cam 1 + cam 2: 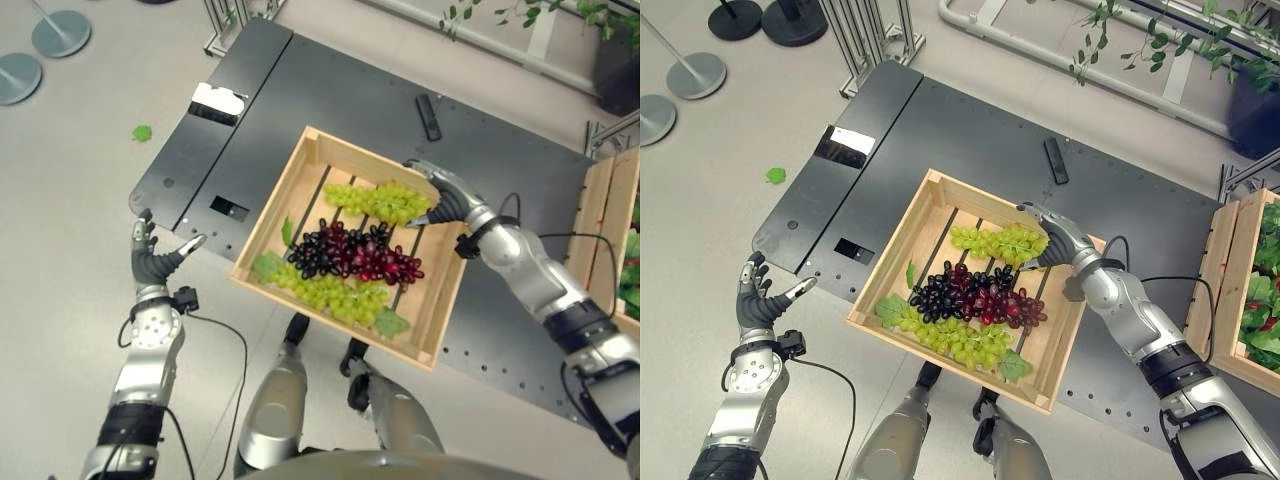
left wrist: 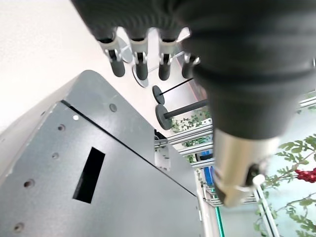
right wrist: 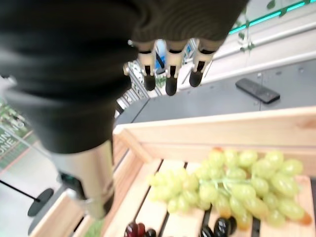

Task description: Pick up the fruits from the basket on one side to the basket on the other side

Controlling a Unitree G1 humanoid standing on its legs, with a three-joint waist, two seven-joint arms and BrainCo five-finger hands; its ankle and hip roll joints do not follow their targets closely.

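A wooden crate (image 1: 273, 218) sits in the middle of the dark table. It holds a green grape bunch (image 1: 385, 200) at its far side, a dark red and black bunch (image 1: 350, 252) in the middle, and another green bunch (image 1: 335, 290) at the near side. My right hand (image 1: 448, 197) hovers open over the right end of the far green bunch (image 3: 232, 180). Its fingers (image 3: 170, 81) are straight and hold nothing. My left hand (image 1: 150, 262) is open off the table's near left corner, well away from the crate.
A second wooden crate (image 1: 605, 215) with greenery stands at the right edge. A black remote (image 1: 428, 117) lies on the table beyond the crate, and a shiny white patch (image 1: 216, 102) is at the far left. A green leaf (image 1: 142, 132) lies on the floor.
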